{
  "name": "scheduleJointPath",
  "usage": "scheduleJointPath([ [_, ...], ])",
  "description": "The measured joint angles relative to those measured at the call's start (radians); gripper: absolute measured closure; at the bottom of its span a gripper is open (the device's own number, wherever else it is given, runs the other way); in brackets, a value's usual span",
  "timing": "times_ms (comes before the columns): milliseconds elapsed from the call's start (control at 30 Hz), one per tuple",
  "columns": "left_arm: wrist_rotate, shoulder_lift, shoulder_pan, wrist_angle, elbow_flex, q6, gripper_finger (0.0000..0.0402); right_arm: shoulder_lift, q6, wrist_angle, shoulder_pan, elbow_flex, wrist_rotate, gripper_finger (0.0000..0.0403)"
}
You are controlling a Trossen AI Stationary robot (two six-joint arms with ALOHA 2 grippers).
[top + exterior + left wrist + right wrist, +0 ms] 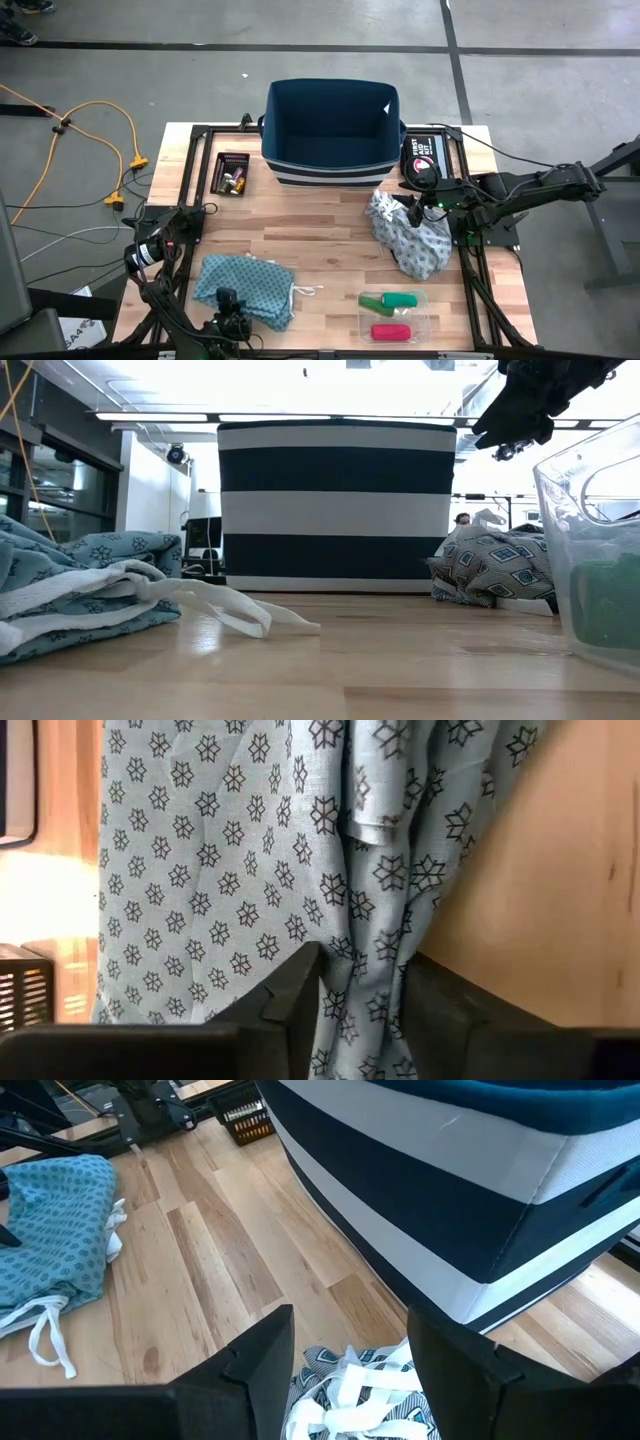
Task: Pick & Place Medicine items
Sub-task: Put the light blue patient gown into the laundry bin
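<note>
The green tubes (390, 299) and red-pink tube (390, 332) lay in a clear tray (425, 312) at the table's (330, 225) near edge. They looked light, stiff and slippery, best pinched mid-length. The right gripper (415, 207) hovered with jaws open above the grey cloth (412, 240); the left gripper (232, 318) was closing its jaws on the teal cloth (243, 288).

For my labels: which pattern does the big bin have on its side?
Broad dark navy and white horizontal stripes on the bin; the low view shows it best.

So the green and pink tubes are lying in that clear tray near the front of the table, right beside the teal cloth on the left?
Nearly. The green tube and red-pink tube do lie in the clear plastic tray near the table's front edge, but the high view shows that tray toward the right, apart from the teal patterned cloth on the left, with bare wood between them.
</note>
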Motion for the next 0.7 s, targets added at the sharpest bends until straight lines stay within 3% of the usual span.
scheduleJointPath([
  [467, -0.007, 0.000, 0.000, -0.031, 0.000, -0.046, 0.0389, 0.000, 0.000, 0.000, 0.000, 0.000, 0.000, 0.0219],
  [700, -0.011, -0.015, 0.000, -0.054, 0.000, -0.053, 0.0398, 0.000, 0.000, 0.000, 0.000, 0.000, 0.000, 0.0219],
])
